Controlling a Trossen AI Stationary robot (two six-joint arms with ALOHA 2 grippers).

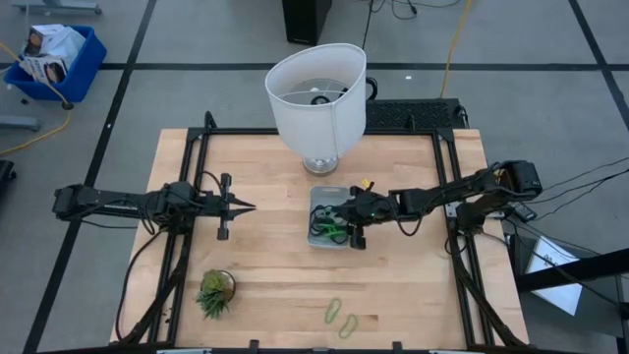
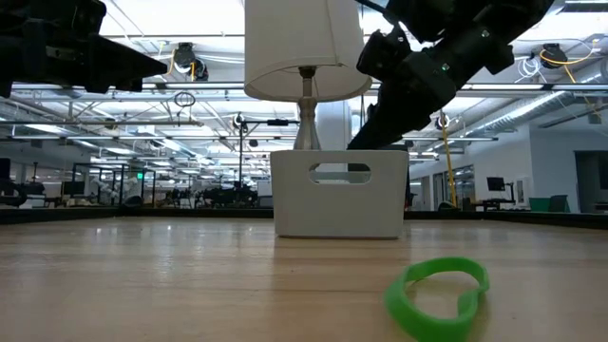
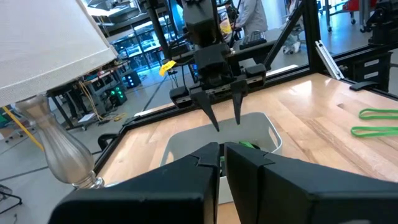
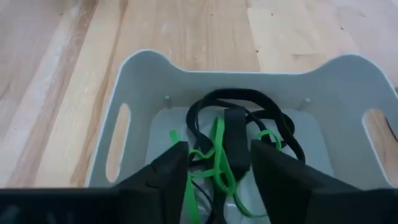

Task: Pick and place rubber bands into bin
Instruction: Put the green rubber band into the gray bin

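Observation:
The pale grey bin (image 1: pixel 316 202) sits at the table's middle, in front of the lamp. It holds a tangle of large black rubber bands (image 4: pixel 236 102) and small green rubber bands (image 4: pixel 216 163). My right gripper (image 4: pixel 219 149) hangs open and empty just above the bin, fingers pointing down; it also shows in the left wrist view (image 3: pixel 225 119). Two green bands (image 1: pixel 334 311) (image 1: pixel 349 324) lie flat on the wood near the front edge. My left gripper (image 1: pixel 252 207) is shut and empty, left of the bin, pointing at it.
A white lampshade on its lamp (image 1: pixel 316 98) stands right behind the bin. A small potted plant (image 1: pixel 215 292) sits at the front left. One loose green band (image 2: pixel 437 294) lies close to the low camera. A blue crate (image 1: pixel 54 59) stands on the floor, off the table.

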